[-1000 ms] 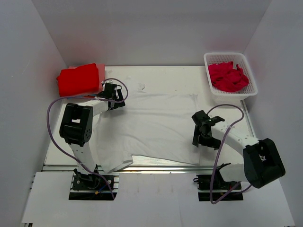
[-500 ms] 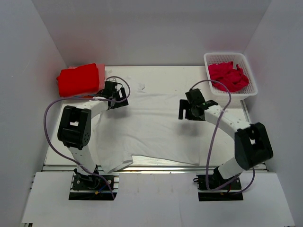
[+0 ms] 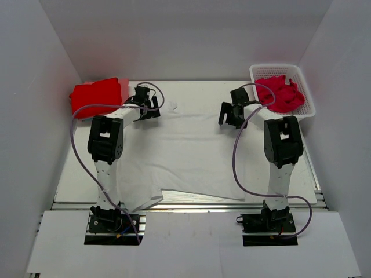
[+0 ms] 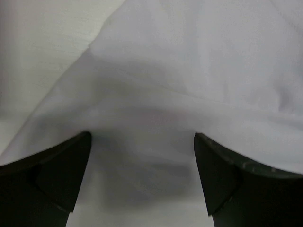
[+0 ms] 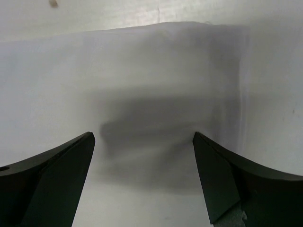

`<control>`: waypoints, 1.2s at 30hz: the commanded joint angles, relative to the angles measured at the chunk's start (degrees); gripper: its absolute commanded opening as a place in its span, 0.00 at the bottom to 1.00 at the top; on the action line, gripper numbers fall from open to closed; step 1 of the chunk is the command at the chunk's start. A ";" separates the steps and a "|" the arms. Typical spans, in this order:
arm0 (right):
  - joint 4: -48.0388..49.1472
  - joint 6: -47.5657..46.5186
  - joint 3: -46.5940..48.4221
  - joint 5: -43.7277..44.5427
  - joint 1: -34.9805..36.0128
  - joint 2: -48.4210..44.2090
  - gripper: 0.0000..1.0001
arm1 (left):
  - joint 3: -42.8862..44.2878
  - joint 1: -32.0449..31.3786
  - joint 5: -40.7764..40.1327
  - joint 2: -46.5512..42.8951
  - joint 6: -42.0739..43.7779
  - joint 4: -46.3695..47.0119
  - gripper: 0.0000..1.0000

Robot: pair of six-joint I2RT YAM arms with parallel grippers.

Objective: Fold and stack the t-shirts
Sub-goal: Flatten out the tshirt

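A white t-shirt [image 3: 185,153] lies spread flat across the table, its near left corner turned up. My left gripper [image 3: 148,111] is open over the shirt's far left corner. In the left wrist view the left gripper [image 4: 142,137] has its jaws wide apart just above the white cloth [image 4: 189,71]. My right gripper [image 3: 229,119] is open over the shirt's far right corner. In the right wrist view the right gripper [image 5: 143,137] straddles the white cloth [image 5: 142,71] near its far edge. Neither gripper holds anything.
A folded red stack [image 3: 95,97] sits at the far left corner. A white basket [image 3: 307,110] holding crumpled red shirts [image 3: 279,94] stands at the far right. Bare table [image 5: 118,14] shows beyond the shirt's far edge.
My right arm swung from the near right side up to the shirt's far right corner. My left gripper moved farther back along the shirt's far left corner.
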 commanded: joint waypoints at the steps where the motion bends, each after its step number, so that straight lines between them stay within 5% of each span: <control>1: -1.37 -1.89 7.12 -4.48 -2.33 5.25 0.90 | 6.08 0.25 -0.23 4.36 0.87 -5.38 1.00; 5: -1.46 -2.34 13.37 -5.01 -3.57 12.99 0.90 | 13.38 0.25 1.00 10.77 0.87 -7.41 1.00; 12: -8.58 -3.74 40.75 -5.45 -6.38 28.28 0.90 | 33.50 0.78 6.53 24.37 1.93 -8.13 1.00; 19: -2.96 -10.23 46.87 -14.66 -8.15 30.58 0.90 | 50.04 0.78 12.16 32.93 6.40 -3.47 1.00; 30: -5.32 -23.96 37.74 -13.36 -4.10 7.06 0.90 | 38.90 0.78 12.69 9.49 9.57 -4.42 1.00; 34: -3.06 -16.26 27.91 -12.49 -1.74 -1.66 0.90 | 18.54 -0.45 8.30 -5.88 8.00 -8.29 1.00; 35: -1.65 -15.27 19.36 -11.70 -1.55 -3.25 0.90 | 13.70 -0.45 8.30 -13.13 7.03 -8.30 1.00; 36: 1.84 -13.86 16.14 -9.25 -1.29 -7.26 0.90 | 3.22 -0.45 6.56 -16.86 3.98 -8.30 1.00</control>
